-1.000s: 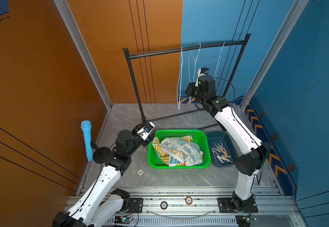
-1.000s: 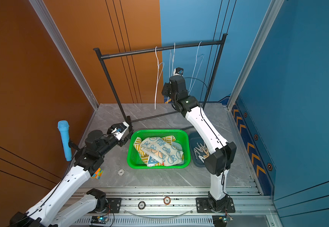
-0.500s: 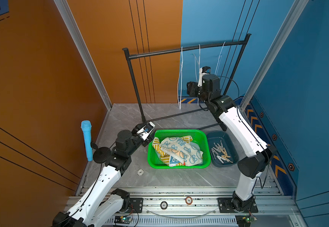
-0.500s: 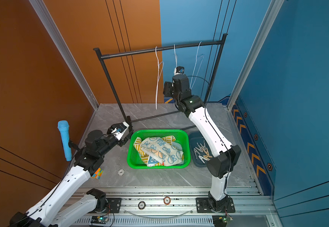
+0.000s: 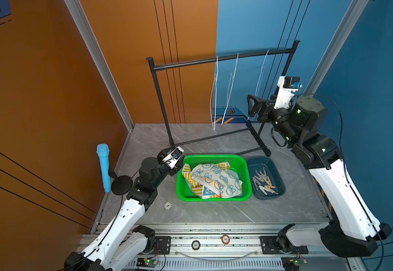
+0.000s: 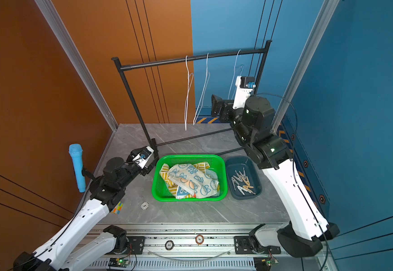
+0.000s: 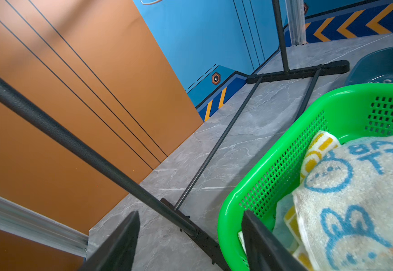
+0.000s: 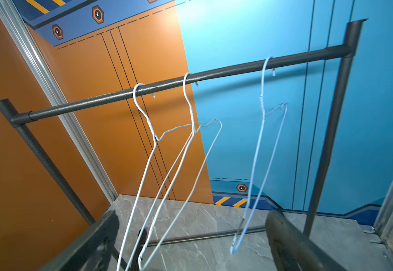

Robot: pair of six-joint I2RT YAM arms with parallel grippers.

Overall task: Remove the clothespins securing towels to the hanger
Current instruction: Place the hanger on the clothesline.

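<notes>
Right claw (image 5: 252,106): wide open, holding nothing. Up in the air, near the right post of the black rack (image 5: 190,63), pointing toward the hangers. In the right wrist view, two dark fingers (image 8: 92,241) far apart, with the three white wire hangers (image 8: 191,115) out in front, not touched. All three hooked on the top bar, hanging bare, the one nearest the right post apart from the other two.

Left claw (image 5: 178,164): open too, holding nothing. Well up in the air, just beside the left end of the green basket (image 5: 214,156). In the left wrist view, fingers (image 7: 120,239) apart, one over the grey table (image 7: 237,140), the other in front of the basket rim. Touching the rim or not: cannot tell. Foot of the rack showing between them.

Inside the basket: the towels (image 5: 214,180), all in one heap. Cream one with blue bunnies on top, yellow striped one poking out under it at the left end, pale blue-green one peeking out at the right end.

Just beside the basket, on its right: a dark blue tray (image 5: 277,169). In it, the clothespins (image 5: 264,181), pale wood, lying in a loose pile.

Farther out, near the left wall: a blue toy microphone (image 5: 103,169) standing up on a black round base. On the table in front of the basket: a small white round disc (image 5: 167,205).
</notes>
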